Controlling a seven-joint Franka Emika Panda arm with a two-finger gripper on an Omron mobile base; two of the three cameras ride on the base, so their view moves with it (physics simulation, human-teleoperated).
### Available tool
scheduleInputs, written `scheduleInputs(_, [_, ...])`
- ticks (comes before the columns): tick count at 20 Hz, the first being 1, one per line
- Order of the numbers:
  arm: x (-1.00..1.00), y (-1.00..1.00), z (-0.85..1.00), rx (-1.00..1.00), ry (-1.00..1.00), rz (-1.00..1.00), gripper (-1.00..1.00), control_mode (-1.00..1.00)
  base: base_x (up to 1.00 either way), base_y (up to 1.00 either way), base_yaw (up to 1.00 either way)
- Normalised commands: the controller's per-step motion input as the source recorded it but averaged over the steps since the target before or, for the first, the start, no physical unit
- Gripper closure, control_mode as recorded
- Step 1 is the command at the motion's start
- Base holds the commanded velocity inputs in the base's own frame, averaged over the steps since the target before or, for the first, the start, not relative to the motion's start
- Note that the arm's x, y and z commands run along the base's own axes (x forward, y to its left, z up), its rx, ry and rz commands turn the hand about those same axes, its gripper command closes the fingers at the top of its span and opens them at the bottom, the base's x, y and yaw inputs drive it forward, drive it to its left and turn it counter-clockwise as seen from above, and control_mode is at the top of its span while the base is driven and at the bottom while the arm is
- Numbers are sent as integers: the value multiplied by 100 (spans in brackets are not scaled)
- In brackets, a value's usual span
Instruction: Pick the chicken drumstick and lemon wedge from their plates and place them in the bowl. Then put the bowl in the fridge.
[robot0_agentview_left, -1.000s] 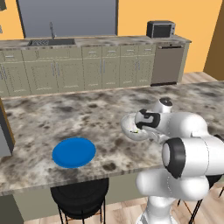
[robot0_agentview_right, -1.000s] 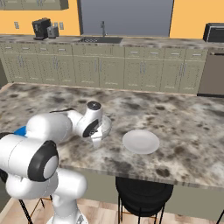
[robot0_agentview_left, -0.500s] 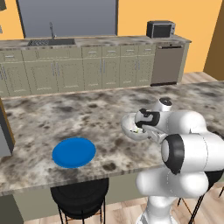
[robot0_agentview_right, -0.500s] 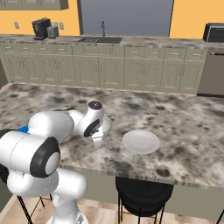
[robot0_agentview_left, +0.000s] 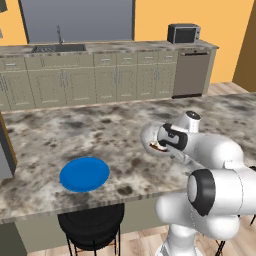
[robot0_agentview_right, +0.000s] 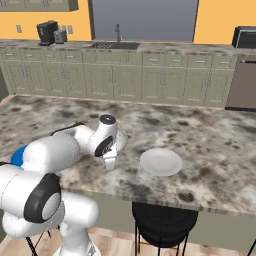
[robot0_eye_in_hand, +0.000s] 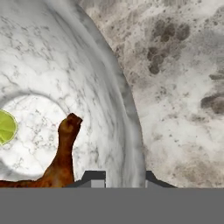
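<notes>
The speckled grey-white bowl (robot0_eye_in_hand: 87, 65) is held in my gripper, just above the island counter. The brown chicken drumstick (robot0_eye_in_hand: 61, 162) and the yellow-green lemon wedge (robot0_eye_in_hand: 6, 127) lie inside it. My gripper (robot0_eye_in_hand: 124, 179) straddles the bowl's rim, one fingertip (robot0_eye_in_hand: 94, 177) inside the wall and the other outside, pressed onto it. In the left base view the gripper (robot0_agentview_left: 161, 148) sits at the bowl (robot0_agentview_left: 148, 136). In the right base view the gripper (robot0_agentview_right: 110, 161) hangs in front of the bowl (robot0_agentview_right: 120, 139). Both the blue plate (robot0_agentview_left: 84, 174) and the pale plate (robot0_agentview_right: 161, 161) are bare.
Two black stools (robot0_agentview_left: 92, 225) (robot0_agentview_right: 162, 220) stand under the island's front edge. A grey panel (robot0_agentview_left: 5, 155) at the far left may be the fridge; I cannot tell. Cabinets with a sink (robot0_agentview_left: 57, 48), a microwave (robot0_agentview_left: 182, 33) and a dishwasher (robot0_agentview_left: 190, 72) line the back wall.
The fingers have closed in from wide open onto the bowl's rim. The arm and the bowl have risen a little.
</notes>
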Motion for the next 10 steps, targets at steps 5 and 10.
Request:
scheduleInputs(5, [-41,-1,47,0,3,6,100,-100,0,0,0])
scheduleInputs(10, [-51,3,30,-3,0,-5,100,-100,0,0,0])
